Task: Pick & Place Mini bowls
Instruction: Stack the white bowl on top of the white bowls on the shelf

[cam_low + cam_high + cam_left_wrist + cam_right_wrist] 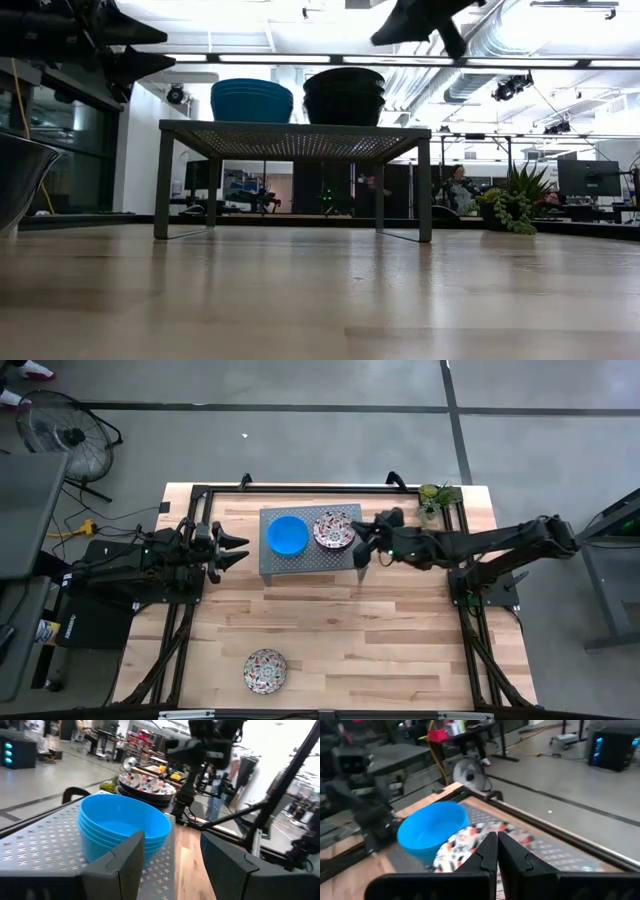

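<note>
A stack of plain blue mini bowls (287,535) and a stack of white floral mini bowls (332,530) stand side by side on the grey perforated stand (310,563) at the table's far middle. One more floral bowl (265,670) sits alone on the table near its front edge. My left gripper (240,550) is open and empty, just left of the stand, facing the blue stack (125,827). My right gripper (357,546) is shut and empty at the stand's right end, raised above the floral stack (470,842). In the low view it (420,20) hangs clear above the bowls.
A small potted plant (433,500) stands at the table's far right corner. Black frame rails (300,488) run along the far edge and down both sides of the table. Bare wooden tabletop (380,630) lies between the stand and the front edge.
</note>
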